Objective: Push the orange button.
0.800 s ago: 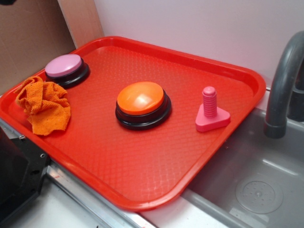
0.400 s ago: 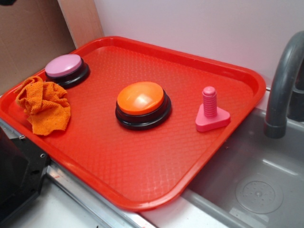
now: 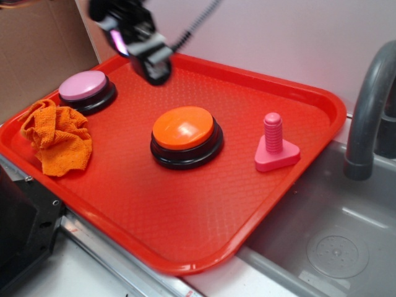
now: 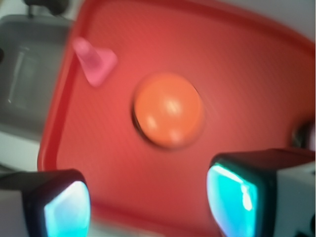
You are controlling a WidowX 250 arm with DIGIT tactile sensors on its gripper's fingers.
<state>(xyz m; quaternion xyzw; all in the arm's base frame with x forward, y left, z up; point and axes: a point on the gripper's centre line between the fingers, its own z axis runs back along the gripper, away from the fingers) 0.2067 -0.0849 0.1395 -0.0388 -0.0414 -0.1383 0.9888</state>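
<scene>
The orange button (image 3: 184, 129), a glossy orange dome on a black ring base, sits near the middle of the red tray (image 3: 185, 223). In the wrist view the orange button (image 4: 169, 110) shows blurred above the fingers. My gripper (image 3: 154, 69) hangs in the air over the tray's back left part, up and left of the button and apart from it. Its jaws stand wide apart with nothing between them, and in the wrist view the gripper (image 4: 148, 207) shows two cyan-padded fingers (image 4: 66, 210) with bare tray between.
A pink-topped button (image 3: 83, 86) stands at the tray's back left, with an orange woven cloth (image 3: 57, 137) in front of it. A pink screw toy (image 3: 275, 145) stands right of the orange button. A grey sink (image 3: 334, 241) and faucet (image 3: 368, 111) lie to the right.
The gripper has come into the exterior view from the upper left and now hangs over the tray's back left. The things on the tray have not moved.
</scene>
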